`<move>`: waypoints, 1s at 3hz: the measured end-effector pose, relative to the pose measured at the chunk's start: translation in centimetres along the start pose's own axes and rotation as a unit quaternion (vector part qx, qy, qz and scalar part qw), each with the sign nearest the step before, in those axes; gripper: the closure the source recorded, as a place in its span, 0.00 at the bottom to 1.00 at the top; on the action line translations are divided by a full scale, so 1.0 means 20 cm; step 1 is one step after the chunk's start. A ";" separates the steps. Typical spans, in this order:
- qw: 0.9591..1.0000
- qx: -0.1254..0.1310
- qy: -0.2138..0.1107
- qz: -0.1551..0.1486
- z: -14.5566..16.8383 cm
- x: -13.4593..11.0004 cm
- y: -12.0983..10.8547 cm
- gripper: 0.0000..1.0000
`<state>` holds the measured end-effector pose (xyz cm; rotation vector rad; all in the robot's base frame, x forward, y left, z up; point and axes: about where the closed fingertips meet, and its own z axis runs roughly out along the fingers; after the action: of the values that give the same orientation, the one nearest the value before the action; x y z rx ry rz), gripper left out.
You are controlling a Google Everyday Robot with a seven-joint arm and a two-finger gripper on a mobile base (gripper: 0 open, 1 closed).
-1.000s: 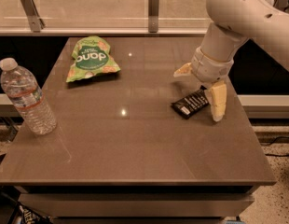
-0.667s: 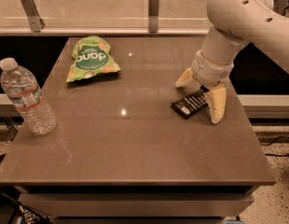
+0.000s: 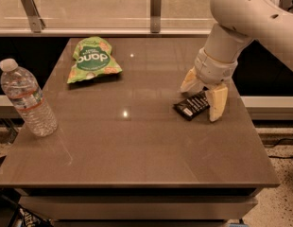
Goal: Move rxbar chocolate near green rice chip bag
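Gripper (image 3: 204, 94) open over the bar (image 3: 189, 107), holding nothing; flat wrapper may skid on the table (image 3: 137, 150) when the fingers close.

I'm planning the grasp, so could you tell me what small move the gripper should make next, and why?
Probably close the gripper on the rxbar chocolate: its open fingers straddle the bar, while the green rice chip bag lies across the table.

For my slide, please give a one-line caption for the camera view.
Open gripper straddling the chocolate bar on the table, with the green chip bag lying apart at far left.
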<state>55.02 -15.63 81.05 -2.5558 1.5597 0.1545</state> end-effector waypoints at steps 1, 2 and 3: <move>1.000 0.000 0.000 0.000 -0.04 -0.01 0.00 0.87; 1.000 0.000 0.000 0.000 -0.06 -0.01 0.00 1.00; 1.000 0.001 0.000 0.000 -0.06 -0.01 -0.01 1.00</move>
<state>55.07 -15.60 82.29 -2.5549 1.5596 0.1534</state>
